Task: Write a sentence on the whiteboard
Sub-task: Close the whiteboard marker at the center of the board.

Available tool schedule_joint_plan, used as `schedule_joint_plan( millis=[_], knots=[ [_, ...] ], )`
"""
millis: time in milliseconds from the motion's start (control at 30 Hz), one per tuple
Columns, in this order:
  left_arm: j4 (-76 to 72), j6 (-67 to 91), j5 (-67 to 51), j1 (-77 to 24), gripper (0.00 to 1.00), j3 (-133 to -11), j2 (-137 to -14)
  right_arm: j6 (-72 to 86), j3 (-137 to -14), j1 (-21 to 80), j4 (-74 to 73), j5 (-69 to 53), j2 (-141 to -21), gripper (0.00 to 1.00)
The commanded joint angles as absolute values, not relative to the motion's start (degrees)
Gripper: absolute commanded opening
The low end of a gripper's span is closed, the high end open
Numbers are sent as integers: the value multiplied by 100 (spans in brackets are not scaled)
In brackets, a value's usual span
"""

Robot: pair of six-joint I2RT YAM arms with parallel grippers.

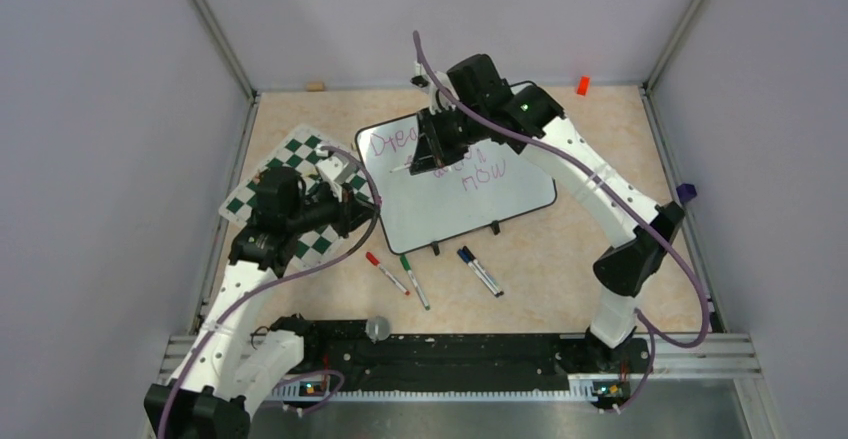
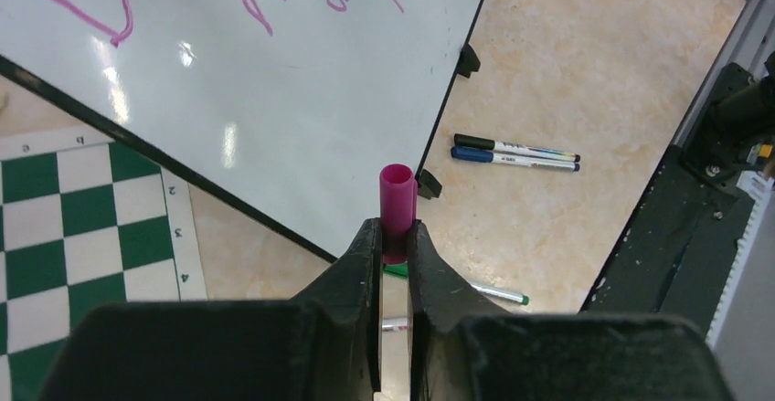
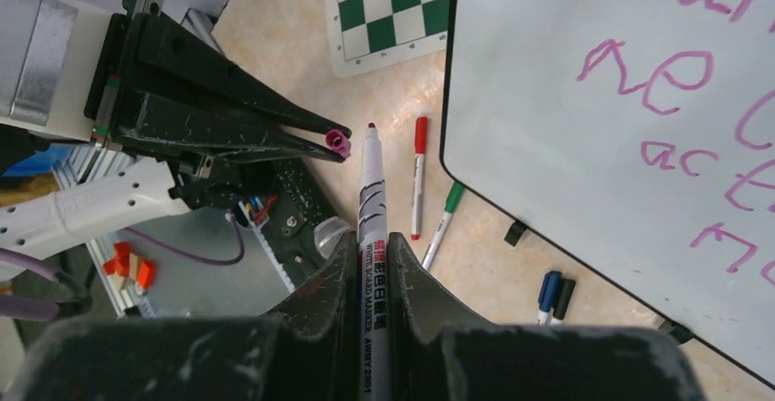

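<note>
The left gripper's (image 2: 395, 237) fingers were pinched narrow on the closed end of a pink cap (image 2: 398, 198), most of which stood proud of the tips. The right gripper (image 3: 372, 241) was clamped on a whiteboard marker (image 3: 372, 186), bare purple-pink nib forward. Both met above the left edge of the whiteboard (image 1: 470, 209), which lay flat mid-counter, towards the far edge, its left corner over a chess mat (image 1: 298, 157) by the counter's left edge. The sentence (image 1: 483, 175) sat on the board's upper part, so recapping looked like the step in hand.

The cap was held only by its tail, so an off-axis push from the nib could have tipped it or driven it back through the fingers. The marker could likewise have slid between its fingers under an end-on load. A low pass of either gripper could have smeared the fresh lettering.

The right wrist view showed the cap's open mouth just beside the nib and slightly off line. The left wrist view showed how little cap was gripped. The top view showed the red marker (image 1: 386, 272), green marker (image 1: 414, 281) and the blue-and-black pair (image 1: 480, 271) together, towards the near edge
</note>
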State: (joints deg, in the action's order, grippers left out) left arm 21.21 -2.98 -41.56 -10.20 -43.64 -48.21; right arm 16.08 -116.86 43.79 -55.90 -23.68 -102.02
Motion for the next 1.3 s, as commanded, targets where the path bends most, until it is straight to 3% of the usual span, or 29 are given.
schedule_joint_plan(
  millis=[0,333,1267],
  knots=[
    [1750,-1465,-4621,-1035,0,-4433,-4876,1736,-12277,4490,-6004,-2842,-10385,0],
    [1784,-1753,-4737,-1062,0,-4477,-5014,1560,-12831,4656,-6664,-3310,-10905,0],
    [2049,-1814,-4743,-1141,0,-4531,-4679,1524,-12385,4708,-6470,-2990,-10797,0]
  ],
)
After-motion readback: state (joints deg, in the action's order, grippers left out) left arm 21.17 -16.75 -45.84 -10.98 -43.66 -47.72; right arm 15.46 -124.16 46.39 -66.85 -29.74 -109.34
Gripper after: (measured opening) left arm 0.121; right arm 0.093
